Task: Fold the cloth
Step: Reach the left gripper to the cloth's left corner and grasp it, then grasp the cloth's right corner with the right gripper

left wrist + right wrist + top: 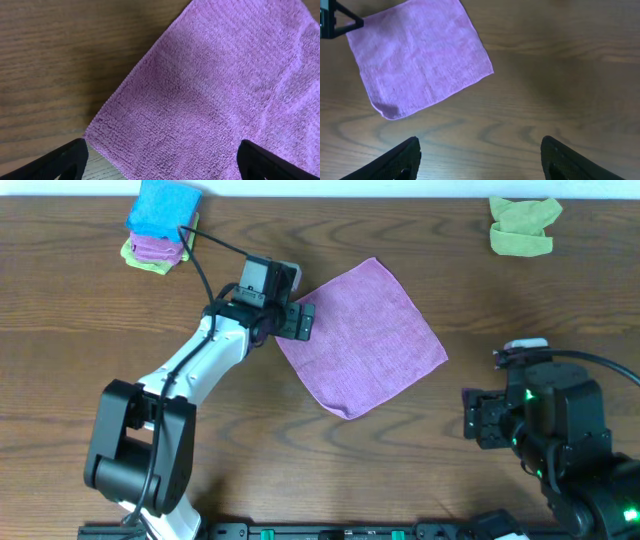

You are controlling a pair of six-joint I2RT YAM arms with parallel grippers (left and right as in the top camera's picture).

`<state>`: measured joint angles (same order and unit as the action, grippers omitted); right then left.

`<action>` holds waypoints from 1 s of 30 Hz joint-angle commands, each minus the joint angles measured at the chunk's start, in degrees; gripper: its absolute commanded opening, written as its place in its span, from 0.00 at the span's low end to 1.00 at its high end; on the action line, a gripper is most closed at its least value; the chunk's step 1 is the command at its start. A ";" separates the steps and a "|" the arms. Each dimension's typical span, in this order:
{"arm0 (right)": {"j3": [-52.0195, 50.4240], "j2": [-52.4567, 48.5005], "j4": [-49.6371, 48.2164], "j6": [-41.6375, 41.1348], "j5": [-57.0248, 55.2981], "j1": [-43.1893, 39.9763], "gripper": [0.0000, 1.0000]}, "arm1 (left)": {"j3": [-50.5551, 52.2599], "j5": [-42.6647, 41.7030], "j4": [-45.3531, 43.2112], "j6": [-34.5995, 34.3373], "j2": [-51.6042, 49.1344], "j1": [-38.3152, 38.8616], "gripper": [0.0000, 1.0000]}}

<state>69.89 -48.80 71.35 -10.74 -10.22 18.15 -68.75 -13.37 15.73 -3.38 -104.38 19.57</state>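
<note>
A purple cloth (365, 340) lies flat on the wooden table, turned like a diamond. My left gripper (300, 320) is open and hovers over the cloth's left corner. In the left wrist view the cloth (225, 95) fills the frame between my open left fingers (162, 162). My right gripper (472, 417) is open and empty, to the right of the cloth and apart from it. In the right wrist view the cloth (415, 55) lies at the upper left, and my open fingers (480, 160) are over bare wood.
A stack of folded cloths (160, 225), blue on top of purple and green, sits at the back left. A crumpled green cloth (523, 225) lies at the back right. The left arm's cable (215, 245) runs past the stack.
</note>
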 commanded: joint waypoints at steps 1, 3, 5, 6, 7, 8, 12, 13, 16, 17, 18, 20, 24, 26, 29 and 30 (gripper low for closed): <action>-0.04 0.02 0.04 -1.01 -0.68 -0.63 0.77 | -1.64 -1.31 0.33 -0.50 0.00 -0.04 0.80; -0.04 0.04 0.11 -1.03 -0.68 -0.63 0.77 | -1.62 -1.31 1.16 -0.52 0.00 -0.04 0.54; -0.04 0.04 0.20 -1.03 -0.68 -0.63 0.77 | -1.62 -1.29 2.45 -1.16 0.00 -0.04 0.31; -0.04 0.04 0.17 -1.03 -0.70 -0.63 0.76 | -1.60 -1.29 3.02 -1.42 0.00 -0.04 0.23; -0.04 0.04 0.15 -1.03 -0.70 -0.63 0.75 | -1.60 -1.27 3.69 -1.42 0.00 -0.04 0.11; -0.04 0.02 0.11 -1.03 -0.72 -0.63 0.73 | -1.57 -1.25 3.93 -1.40 0.00 -0.04 0.06; -0.04 0.02 -0.20 -1.03 -0.72 -0.63 0.73 | -1.57 2.34 3.13 -1.44 -0.46 -0.04 0.06; -0.04 0.02 -0.31 -1.03 -0.70 -0.63 0.73 | -1.57 3.17 2.84 -1.44 -0.61 -0.04 0.06; -0.07 0.02 -0.57 -1.03 -0.70 -0.63 0.73 | -1.57 4.24 2.08 -1.33 -1.36 -0.04 0.06; -0.07 0.00 -0.68 -1.03 -0.70 -0.63 0.73 | -1.57 5.07 2.05 -1.31 -1.70 -0.04 0.06; -0.07 -0.04 -0.72 -1.03 -0.70 -0.63 0.73 | -1.57 5.46 2.01 -1.33 -1.97 -0.02 0.06; -0.07 -0.44 -0.70 -1.03 -0.68 -0.61 0.72 | -1.57 5.90 1.79 -1.33 -2.97 -0.04 0.06; -0.61 -2.16 -1.07 -1.03 0.33 -0.61 0.68 | -1.57 5.88 1.66 -1.36 -4.61 -0.04 0.06; -1.62 -3.80 -2.78 -1.01 0.59 -0.61 0.63 | -1.57 5.90 0.59 -1.38 -5.16 -0.04 0.06; -3.23 -6.34 -5.92 -1.03 0.63 -0.61 0.36 | -1.57 5.90 -1.07 -1.40 -5.84 -0.04 0.06; -3.65 -7.45 -6.91 -1.03 0.61 -0.61 0.18 | -1.57 5.90 -1.22 -1.66 -6.03 -0.04 0.06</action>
<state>67.77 -53.78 65.78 -11.14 -9.65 17.93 -68.93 -8.54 14.94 -4.64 -109.43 19.57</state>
